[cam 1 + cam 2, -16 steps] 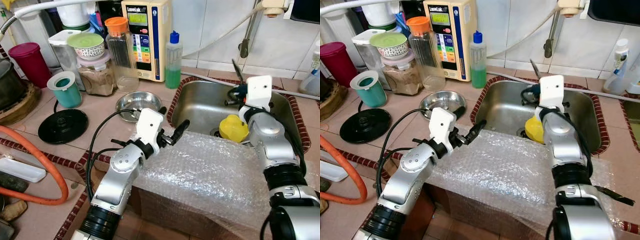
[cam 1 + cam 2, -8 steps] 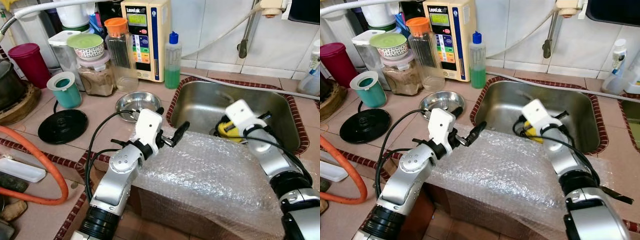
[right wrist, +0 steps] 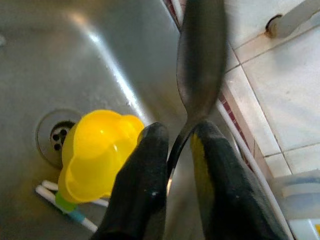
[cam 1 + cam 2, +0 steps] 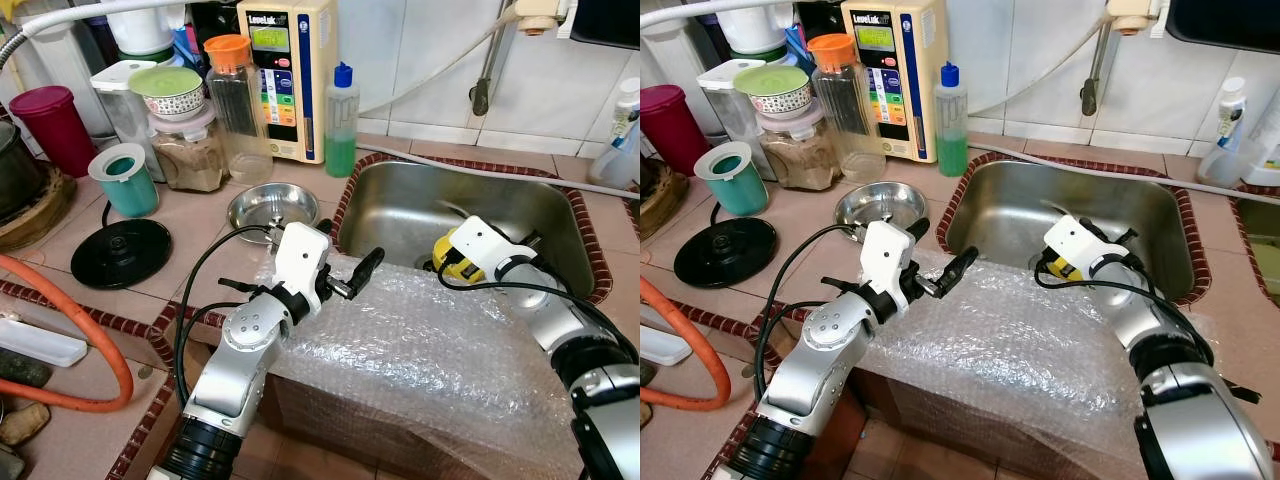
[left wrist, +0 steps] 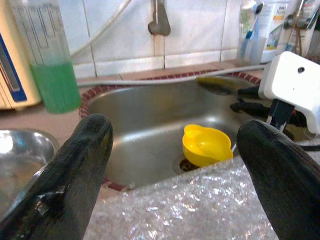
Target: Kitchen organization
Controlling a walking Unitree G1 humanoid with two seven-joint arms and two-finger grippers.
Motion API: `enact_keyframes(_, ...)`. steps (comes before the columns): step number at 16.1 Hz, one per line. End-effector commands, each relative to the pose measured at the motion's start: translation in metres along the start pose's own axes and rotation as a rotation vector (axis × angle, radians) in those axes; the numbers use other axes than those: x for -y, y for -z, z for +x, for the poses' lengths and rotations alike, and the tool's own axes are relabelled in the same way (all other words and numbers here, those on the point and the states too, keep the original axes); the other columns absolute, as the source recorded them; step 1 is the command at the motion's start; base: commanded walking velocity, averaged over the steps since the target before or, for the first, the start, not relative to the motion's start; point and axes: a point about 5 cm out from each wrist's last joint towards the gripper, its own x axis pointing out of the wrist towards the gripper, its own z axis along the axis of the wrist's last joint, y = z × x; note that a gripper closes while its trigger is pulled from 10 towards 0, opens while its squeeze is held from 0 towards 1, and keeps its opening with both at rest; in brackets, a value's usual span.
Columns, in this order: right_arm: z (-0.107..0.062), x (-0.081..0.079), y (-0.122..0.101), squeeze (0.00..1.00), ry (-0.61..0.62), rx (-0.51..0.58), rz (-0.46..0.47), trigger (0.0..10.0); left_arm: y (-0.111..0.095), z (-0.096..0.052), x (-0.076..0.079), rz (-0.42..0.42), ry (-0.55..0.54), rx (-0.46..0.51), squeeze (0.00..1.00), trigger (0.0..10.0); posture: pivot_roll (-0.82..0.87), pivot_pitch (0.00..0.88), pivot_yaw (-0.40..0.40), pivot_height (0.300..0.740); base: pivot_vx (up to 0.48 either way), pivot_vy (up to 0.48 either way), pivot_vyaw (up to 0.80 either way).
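Note:
My right gripper (image 3: pixel 180 145) is down inside the steel sink (image 4: pixel 400 190), shut on the handle of a dark metal spoon (image 3: pixel 200 60). The spoon's bowl points toward the sink's back wall. A yellow plastic cup (image 5: pixel 206 145) lies tipped over the drain, just beside that gripper, with thin white sticks under it. Over the sink's front left corner hovers my left gripper (image 4: pixel 347 245), open and empty. It sits just above the bubble wrap (image 4: pixel 430 340) draped over the front rim.
On the counter to the left stand a steel bowl (image 4: pixel 272 205), a green soap bottle (image 4: pixel 341 125), a teal cup (image 4: pixel 125 180), a black lid (image 4: pixel 115 250), jars and a water unit (image 4: pixel 285 70). An orange hose (image 4: pixel 90 300) curves at the near left.
My right arm has tipped down from upright, carrying the spoon lower into the sink beside the yellow cup. The left arm has barely moved.

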Motion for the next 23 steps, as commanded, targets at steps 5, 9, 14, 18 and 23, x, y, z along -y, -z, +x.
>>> enact_keyframes(5,0.002,-0.001,0.005,1.00,-0.071,-0.064,0.135,10.0,0.003,0.001,0.007,-0.001,0.109,-0.084,1.00,10.0,-0.03,0.000,0.036,0.740,0.000,0.000,0.00)
enact_keyframes(9,0.002,-0.009,0.011,1.00,-0.108,-0.138,0.274,10.0,0.005,-0.004,0.014,0.036,0.179,-0.111,1.00,10.0,-0.03,0.000,0.045,0.740,0.000,0.000,0.00)
enact_keyframes(14,0.010,0.012,-0.028,1.00,0.074,0.068,0.585,10.0,-0.012,0.002,-0.006,0.042,0.032,-0.024,1.00,10.0,-0.03,0.000,0.050,0.740,0.000,0.000,0.00)
enact_keyframes(18,0.005,0.001,-0.070,1.00,0.068,0.246,0.735,10.0,-0.013,0.002,-0.029,0.050,-0.150,-0.016,1.00,10.0,-0.05,0.000,0.063,0.740,0.000,0.000,0.00)
enact_keyframes(23,-0.018,-0.017,-0.116,1.00,-0.058,0.431,0.804,10.0,-0.013,-0.002,-0.056,-0.041,-0.360,-0.003,1.00,10.0,-0.07,0.000,0.084,0.740,0.000,0.000,0.00)
